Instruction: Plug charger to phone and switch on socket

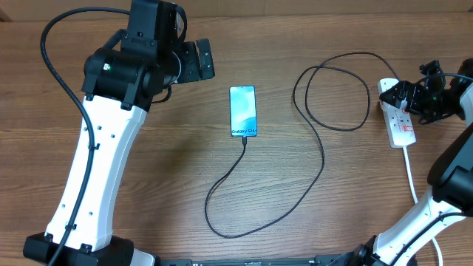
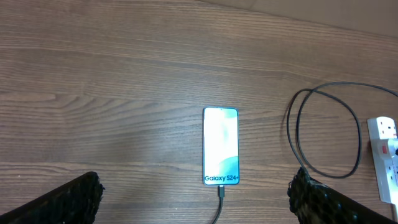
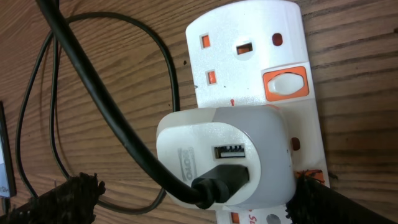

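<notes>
The phone (image 1: 242,109) lies face up in the middle of the table, its screen lit; it also shows in the left wrist view (image 2: 221,143). The black charger cable (image 1: 323,159) is plugged into the phone's near end and loops right to the white socket strip (image 1: 403,129). In the right wrist view the cable (image 3: 93,87) ends in a white adapter (image 3: 261,143) seated in the socket (image 3: 249,37). My right gripper (image 3: 196,199) is open and straddles the adapter; its right finger is at a red switch (image 3: 311,177). My left gripper (image 2: 196,199) is open and empty, above the table left of the phone.
A second red-framed switch (image 3: 285,84) sits by the free outlet on the strip. The strip's white cord (image 1: 411,174) runs toward the near right edge. The cable's loops (image 2: 359,134) lie between phone and strip.
</notes>
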